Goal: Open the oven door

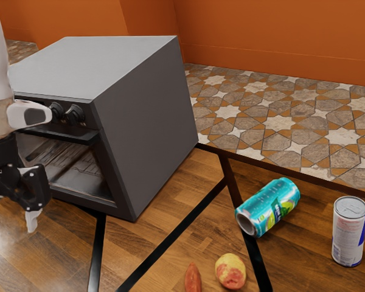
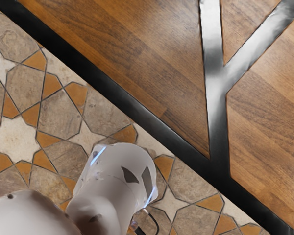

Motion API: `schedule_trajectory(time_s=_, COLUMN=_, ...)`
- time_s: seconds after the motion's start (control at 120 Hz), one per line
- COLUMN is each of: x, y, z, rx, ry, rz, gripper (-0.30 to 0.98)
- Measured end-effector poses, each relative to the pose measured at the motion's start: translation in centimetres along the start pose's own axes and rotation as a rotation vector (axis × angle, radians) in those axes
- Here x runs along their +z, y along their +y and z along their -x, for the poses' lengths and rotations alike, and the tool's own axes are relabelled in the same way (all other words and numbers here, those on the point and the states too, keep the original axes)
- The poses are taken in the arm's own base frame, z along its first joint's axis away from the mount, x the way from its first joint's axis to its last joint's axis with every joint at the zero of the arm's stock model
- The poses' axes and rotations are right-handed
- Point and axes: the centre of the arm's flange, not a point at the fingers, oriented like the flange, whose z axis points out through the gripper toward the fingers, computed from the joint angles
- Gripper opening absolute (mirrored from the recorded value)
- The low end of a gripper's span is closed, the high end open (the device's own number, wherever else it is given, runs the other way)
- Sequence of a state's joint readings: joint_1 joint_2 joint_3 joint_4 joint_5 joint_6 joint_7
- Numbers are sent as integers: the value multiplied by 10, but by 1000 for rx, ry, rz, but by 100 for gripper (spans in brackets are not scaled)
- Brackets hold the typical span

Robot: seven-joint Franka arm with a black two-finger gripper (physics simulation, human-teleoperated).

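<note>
At the exterior view's left edge is my black gripper point(image 1: 31, 220), pointing down in front of the grey oven point(image 1: 152, 128), its tip lower than the oven's window. Overlap hides how far it is spread. The oven door point(image 1: 91, 176) looks shut, with a rack visible through its glass. A dark handle point(image 1: 67, 135) runs along the door's top edge, under the round knobs point(image 1: 75, 114). The arm covers part of the oven's front. I see no contact between gripper and handle.
A teal can point(image 1: 269, 207) lies on its side on the wooden table point(image 1: 164, 210), near an upright silver can point(image 1: 349, 234), a red-yellow potato-like item point(image 1: 230, 271) and a carrot-like item point(image 1: 193, 280). In the wrist view, the arm's white base point(image 2: 112, 186) stands beyond the table's black edge point(image 2: 112, 98).
</note>
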State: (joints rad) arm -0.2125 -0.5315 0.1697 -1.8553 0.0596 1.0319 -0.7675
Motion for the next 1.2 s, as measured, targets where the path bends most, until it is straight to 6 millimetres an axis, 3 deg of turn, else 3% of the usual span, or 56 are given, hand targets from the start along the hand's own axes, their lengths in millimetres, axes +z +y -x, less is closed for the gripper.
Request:
schedule_trajectory(time_s=0.167, x=-34, y=13, z=-12, rx=-333, ry=105, rz=217, gripper=69)
schedule_trajectory(time_s=0.283, x=-39, y=1, z=-39, rx=-595, ry=89, rz=297, gripper=69)
schedule_trajectory(time_s=0.333, x=-31, y=-34, z=-48, rx=-743, ry=90, rz=345, gripper=69)
schedule_trajectory(time_s=0.392, x=-7, y=-95, z=-63, rx=-960, ry=115, rz=420, gripper=69)
schedule_trajectory(time_s=0.425, x=2, y=-120, z=-74, rx=-1065, ry=136, rz=462, gripper=69)
schedule_trajectory(time_s=0.492, x=7, y=-155, z=-96, rx=-1225, ry=189, rz=532, gripper=69)
schedule_trajectory(time_s=0.55, x=11, y=-169, z=-122, rx=-1312, ry=223, rz=569, gripper=69)
schedule_trajectory(time_s=0.617, x=8, y=-176, z=-137, rx=-1355, ry=269, rz=613, gripper=69)
schedule_trajectory(time_s=0.717, x=-2, y=-183, z=-137, rx=-1400, ry=357, rz=663, gripper=69)
schedule_trajectory(time_s=0.867, x=-20, y=-166, z=-127, rx=-1391, ry=463, rz=698, gripper=69)
schedule_trajectory(time_s=1.2, x=-11, y=-139, z=-142, rx=-1299, ry=535, rz=653, gripper=69)
